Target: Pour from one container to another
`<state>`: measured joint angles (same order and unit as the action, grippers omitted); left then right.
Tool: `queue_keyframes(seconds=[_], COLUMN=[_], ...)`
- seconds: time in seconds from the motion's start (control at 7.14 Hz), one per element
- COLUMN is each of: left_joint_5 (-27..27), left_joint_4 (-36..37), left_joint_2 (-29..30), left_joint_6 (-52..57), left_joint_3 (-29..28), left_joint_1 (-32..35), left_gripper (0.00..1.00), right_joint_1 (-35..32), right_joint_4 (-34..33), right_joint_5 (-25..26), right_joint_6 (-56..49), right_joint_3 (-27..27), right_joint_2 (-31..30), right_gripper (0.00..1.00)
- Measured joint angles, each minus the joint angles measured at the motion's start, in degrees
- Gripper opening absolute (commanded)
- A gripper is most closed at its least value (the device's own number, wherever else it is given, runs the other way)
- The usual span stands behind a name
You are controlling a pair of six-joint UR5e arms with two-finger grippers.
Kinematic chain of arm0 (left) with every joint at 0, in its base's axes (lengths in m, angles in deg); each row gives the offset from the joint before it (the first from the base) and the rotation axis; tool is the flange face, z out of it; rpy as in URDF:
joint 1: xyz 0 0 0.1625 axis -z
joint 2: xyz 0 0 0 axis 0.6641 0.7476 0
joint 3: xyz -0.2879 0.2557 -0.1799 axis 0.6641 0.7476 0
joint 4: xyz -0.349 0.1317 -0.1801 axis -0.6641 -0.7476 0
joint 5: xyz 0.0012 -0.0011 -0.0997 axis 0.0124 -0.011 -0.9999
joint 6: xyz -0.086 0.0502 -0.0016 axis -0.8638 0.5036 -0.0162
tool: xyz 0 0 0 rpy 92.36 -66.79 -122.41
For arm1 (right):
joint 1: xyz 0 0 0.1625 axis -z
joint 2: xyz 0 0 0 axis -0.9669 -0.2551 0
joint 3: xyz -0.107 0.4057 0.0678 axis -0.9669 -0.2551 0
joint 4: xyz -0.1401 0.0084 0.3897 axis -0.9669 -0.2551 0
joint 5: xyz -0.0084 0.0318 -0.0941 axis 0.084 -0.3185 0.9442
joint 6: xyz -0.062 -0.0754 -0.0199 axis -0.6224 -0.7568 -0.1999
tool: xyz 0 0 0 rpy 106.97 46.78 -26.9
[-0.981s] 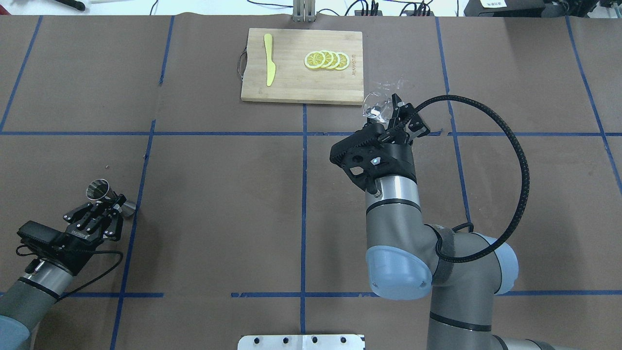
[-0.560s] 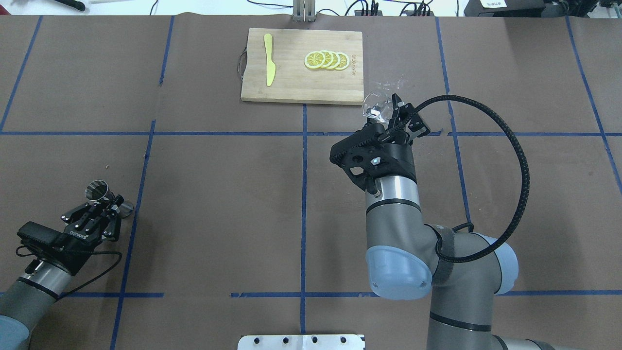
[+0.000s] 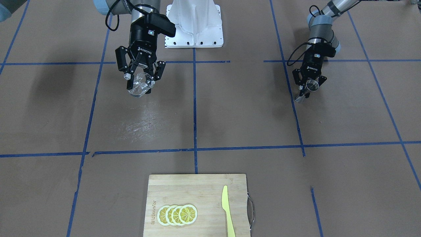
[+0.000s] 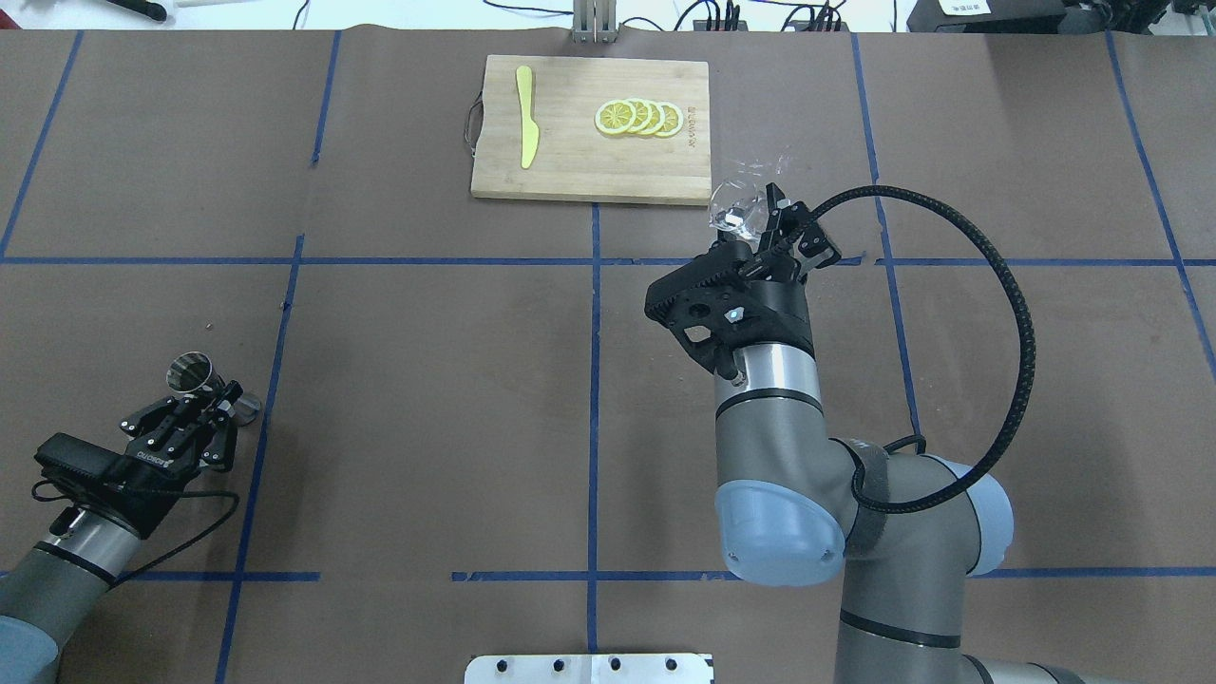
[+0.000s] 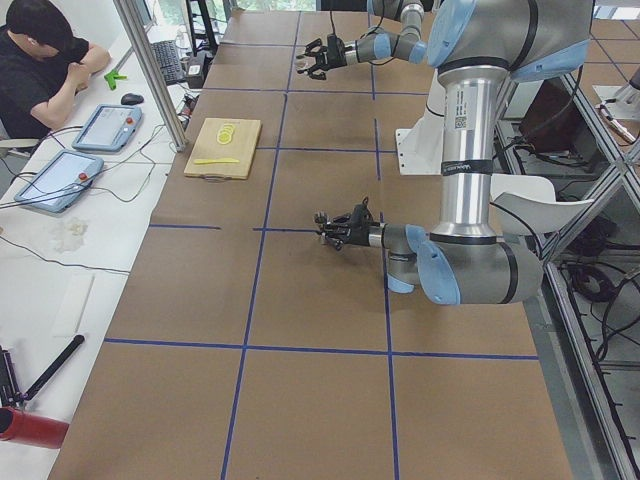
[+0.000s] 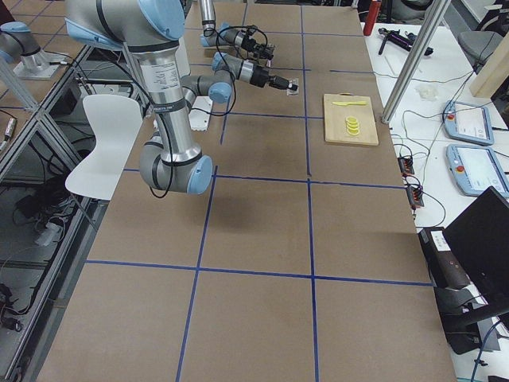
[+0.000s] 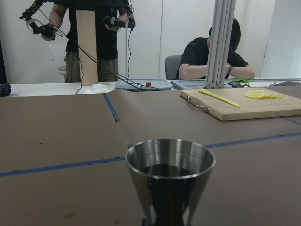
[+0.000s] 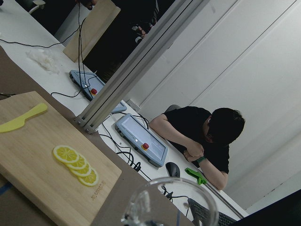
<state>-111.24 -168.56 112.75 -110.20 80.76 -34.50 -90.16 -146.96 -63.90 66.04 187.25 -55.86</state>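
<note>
We judge that the pour is over. The right end effector (image 4: 757,217) is closed around the clear glass cup (image 4: 730,201). In the overhead view the cup sits right of centre, just off the lower right corner of the cutting board (image 4: 570,161). The side views show it raised above the table (image 4: 427,380).

The left end effector (image 4: 220,399) is closed on the waist of the steel jigger (image 4: 190,372), low near the left edge of that view. The jigger leans with its open cone toward the upper left. We cannot tell whether its lower cone touches the table. From the left wrist view its bowl looks dark inside, and we cannot tell whether the cup holds anything.

What is left, as we see it, is to let go of the jigger on the table and draw the left end effector back.

The two vessels are well apart. Between them lies a wide stretch of table crossed only by blue tape lines (image 4: 594,427).

The edges to mind:
- The board at upper centre, close to the cup, carries lemon slices (image 4: 638,117) and a yellow knife (image 4: 525,119).
- The right arm's cable (image 4: 1021,313) loops out to the right.
- The white base plate (image 4: 589,668) sits at bottom centre.

A person (image 5: 40,60) sits at a side desk beyond the table's far edge, upper left in the left exterior view, well apart from both arms.
</note>
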Motion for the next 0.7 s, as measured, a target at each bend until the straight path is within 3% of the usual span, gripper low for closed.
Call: queue_keyframes(seconds=[0.14, 0.28, 0.7], left_joint_5=[0.0, 0.0, 0.1], left_joint_4=[0.0, 0.1, 0.1], left_joint_2=[0.0, 0.0, -0.2], left_joint_6=[0.1, 0.1, 0.2], left_joint_3=[0.0, 0.0, 0.0], left_joint_1=[0.0, 0.0, 0.0], left_gripper=[0.81, 0.93, 0.99], right_joint_1=[0.0, 0.0, 0.0], right_joint_4=[0.0, 0.0, 0.0], right_joint_5=[0.0, 0.0, 0.0], right_joint_6=[0.0, 0.0, 0.0], right_joint_3=[0.0, 0.0, 0.0], right_joint_2=[0.0, 0.0, 0.0], right_gripper=[0.0, 0.0, 0.0])
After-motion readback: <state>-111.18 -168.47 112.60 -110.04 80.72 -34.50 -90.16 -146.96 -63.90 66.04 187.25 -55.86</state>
